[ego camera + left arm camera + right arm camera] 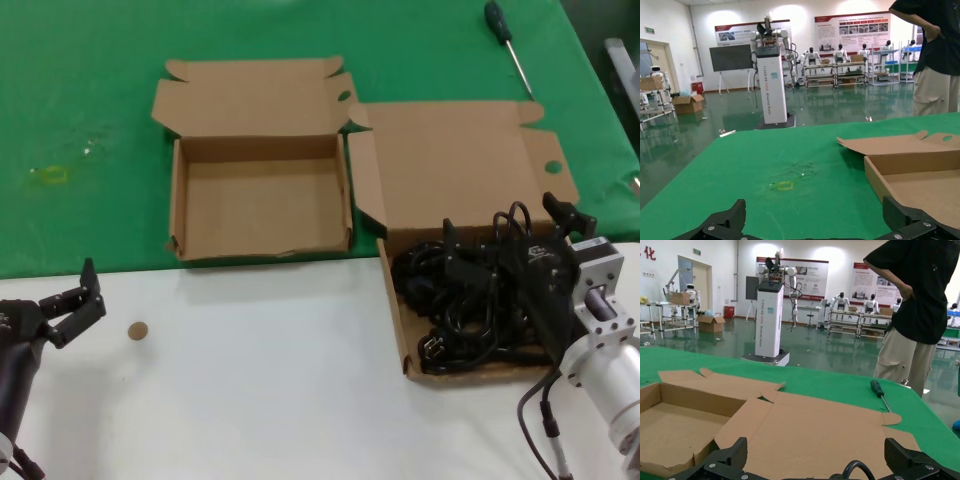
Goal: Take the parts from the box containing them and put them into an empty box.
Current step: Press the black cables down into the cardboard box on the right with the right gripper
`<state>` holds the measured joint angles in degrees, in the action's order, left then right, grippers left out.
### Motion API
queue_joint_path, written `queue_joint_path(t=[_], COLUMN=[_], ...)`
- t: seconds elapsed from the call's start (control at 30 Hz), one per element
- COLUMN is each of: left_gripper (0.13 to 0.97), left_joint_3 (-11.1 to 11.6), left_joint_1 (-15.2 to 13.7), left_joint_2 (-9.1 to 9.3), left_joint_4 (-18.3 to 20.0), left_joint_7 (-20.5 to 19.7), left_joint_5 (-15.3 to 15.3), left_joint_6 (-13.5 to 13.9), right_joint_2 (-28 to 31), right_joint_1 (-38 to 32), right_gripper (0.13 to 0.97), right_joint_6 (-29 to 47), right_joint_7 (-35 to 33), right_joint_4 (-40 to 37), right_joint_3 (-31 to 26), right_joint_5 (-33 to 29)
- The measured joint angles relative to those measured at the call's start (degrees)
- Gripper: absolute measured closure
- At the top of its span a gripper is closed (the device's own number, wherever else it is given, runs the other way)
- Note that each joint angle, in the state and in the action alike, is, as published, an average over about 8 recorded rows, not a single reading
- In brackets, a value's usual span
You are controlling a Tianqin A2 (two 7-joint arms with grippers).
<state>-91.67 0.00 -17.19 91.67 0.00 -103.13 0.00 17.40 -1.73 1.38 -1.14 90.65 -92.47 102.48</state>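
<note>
Cords sit tangled in a heap inside the full box, which lies at the right end of the desk's near edge, half on the white strip, half on the green cloth, lid folded back. The right hand hangs right over that heap, fingers spread apart, nothing clamped; I can't tell if the tips already touch cable. Step in hand looks like the first pick. To do it well: drop straight onto a raised loop or a plug body, not the flat mass, close fully, then lift slowly, since the loops interlock and one cord will likely drag neighbours or the light box up with it. Watch the near box wall and the folded-back lid on the way out. The empty box stands just beside the full one on its left, toward the desk's middle, lid flap touching or nearly touching the other lid; short carry leftward, release low inside the tray. The left hand is parked at the near-left corner, fingers apart, idle. A screwdriver lies near the far-right corner, its tip almost touching the full box's lid; ignore it.
</note>
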Motion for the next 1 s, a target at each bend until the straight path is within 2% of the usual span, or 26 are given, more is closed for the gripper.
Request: queue_joint_path(t=[0.3, 0.6, 0.8, 0.9, 1.0], left_gripper=[0.157, 0.255, 0.382, 0.424, 0.508], left_joint_3=[0.0, 0.0, 0.0, 0.0, 0.0], left_joint_1=[0.0, 0.0, 0.0, 0.0, 0.0], left_joint_2=[0.0, 0.0, 0.0, 0.0, 0.0], left_joint_4=[0.0, 0.0, 0.0, 0.0, 0.0], left_joint_7=[0.0, 0.0, 0.0, 0.0, 0.0], left_joint_5=[0.0, 0.0, 0.0, 0.0, 0.0], left_joint_6=[0.0, 0.0, 0.0, 0.0, 0.0], right_joint_2=[0.3, 5.1, 10.5, 14.5, 19.0], right_joint_1=[0.0, -0.4, -1.0, -1.8, -3.1], right_gripper=[0.129, 0.129, 0.129, 0.129, 0.129], right_joint_6=[-0.3, -3.8, -3.1, -2.3, -1.3], right_joint_7=[0.1, 0.7, 0.6, 0.8, 1.7], right_joint_4=[0.0, 0.6, 1.4, 1.7, 1.8], right_joint_3=[-0.3, -5.4, -7.8, -9.5, -11.4], right_joint_5=[0.2, 3.8, 4.0, 4.1, 4.3])
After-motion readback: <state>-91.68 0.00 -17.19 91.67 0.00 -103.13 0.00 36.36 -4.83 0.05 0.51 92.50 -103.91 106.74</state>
